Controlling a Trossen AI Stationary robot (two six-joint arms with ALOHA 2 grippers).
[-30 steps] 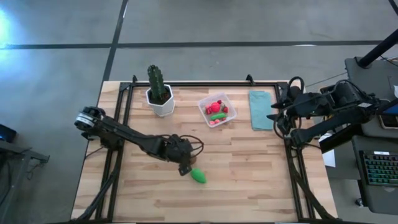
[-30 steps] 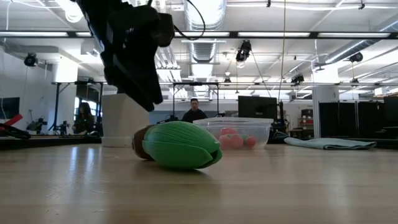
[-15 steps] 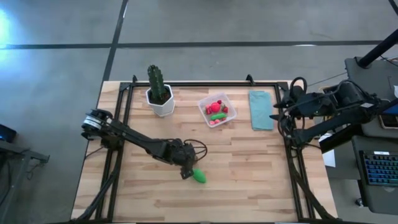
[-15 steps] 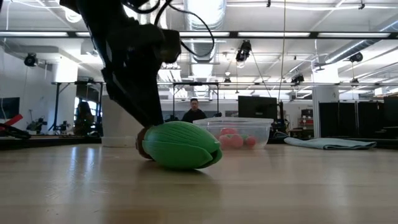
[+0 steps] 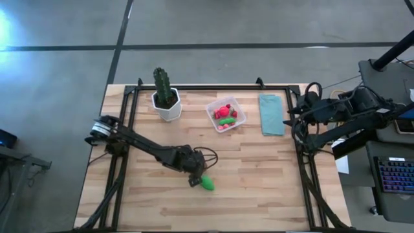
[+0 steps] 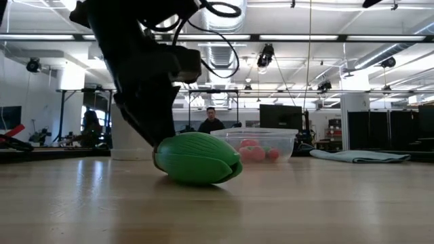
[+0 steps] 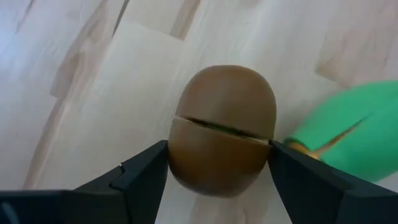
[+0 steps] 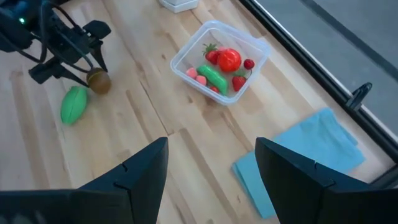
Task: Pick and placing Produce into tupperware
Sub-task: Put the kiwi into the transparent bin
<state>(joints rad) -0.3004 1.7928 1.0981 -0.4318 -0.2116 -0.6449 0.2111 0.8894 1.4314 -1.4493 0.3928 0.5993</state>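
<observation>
A brown ball (image 7: 221, 130) lies on the wooden table beside a green oblong piece (image 5: 206, 184), which rests on its side (image 6: 198, 158). My left gripper (image 7: 217, 165) is open and low over the ball, one finger (image 7: 146, 174) on each side of it. In the low view the arm hides nearly all of the ball. The clear tupperware (image 5: 226, 114) at the far middle holds red, pink and green pieces (image 8: 217, 68). My right gripper (image 8: 211, 155) waits open above the table's right edge. My left gripper comes from above, slanting down, and its fingers stand close against the two sides of the brown ball (image 7: 180, 155), which rests on the table. I cannot tell whether they touch it.
A tall green cactus in a white pot (image 5: 166, 103) stands at the far left. A light blue folded cloth (image 5: 272, 114) lies to the right of the tupperware. A black frame (image 5: 132, 110) runs along the table's edges. Bare wood lies near and right of the green piece.
My left gripper has come down toward the brown ball, with a small shift toward the table's near edge, until its fingers stand around the ball. The ball and the green piece have stayed where they were.
</observation>
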